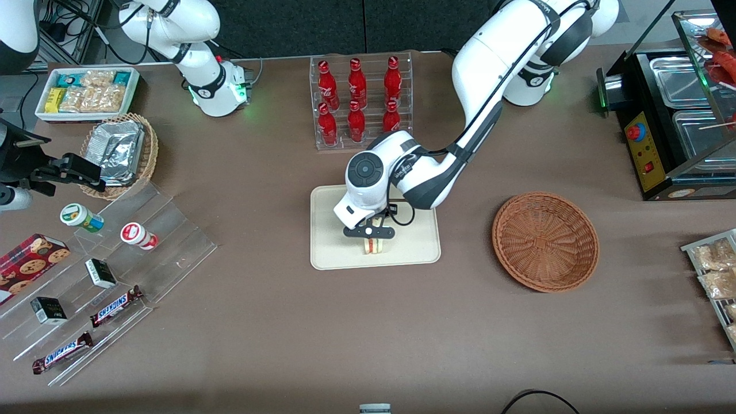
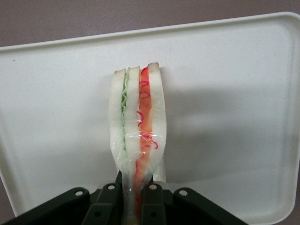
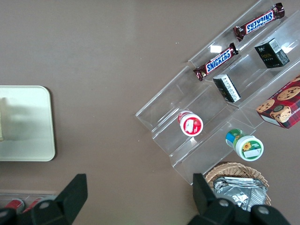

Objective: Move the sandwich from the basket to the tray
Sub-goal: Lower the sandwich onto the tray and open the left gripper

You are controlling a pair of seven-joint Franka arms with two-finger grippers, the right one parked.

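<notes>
Sandwich (image 1: 374,245), a wrapped wedge of pale bread with a red stripe and a thin green one, stands on edge over the tray (image 1: 414,253), its cut face toward the front camera. The gripper (image 1: 372,232) is closed on the sandwich: in the wrist view the 2 fingers (image 2: 111,202) pinch the wedge (image 2: 137,140) by its narrow end, flat bread faces against the pads, probably because this gives the firmest hold on a soft item. Whether the lower edge touches the tray surface (image 2: 225,93) cannot be told; a shadow falls beside it. The basket (image 1: 545,241), toward the working arm's end of the table, holds nothing, so the transfer appears nearly complete, with release remaining. Farther from the front camera than the tray, a clear rack (image 1: 361,100) carries 6 red bottles with white script too small to read. Toward the parked arm's end, a clear stepped stand (image 1: 115,276) displays 2 bars marked "SNICKERS" (image 1: 115,306), 2 round tubs (image 1: 81,217), small dark boxes (image 1: 100,272) and a red cookie box (image 1: 29,264); a tan basket with foil (image 1: 121,154) and a white bin of snacks (image 1: 86,92) lie near it. Tiering likely keeps each label facing outward.
</notes>
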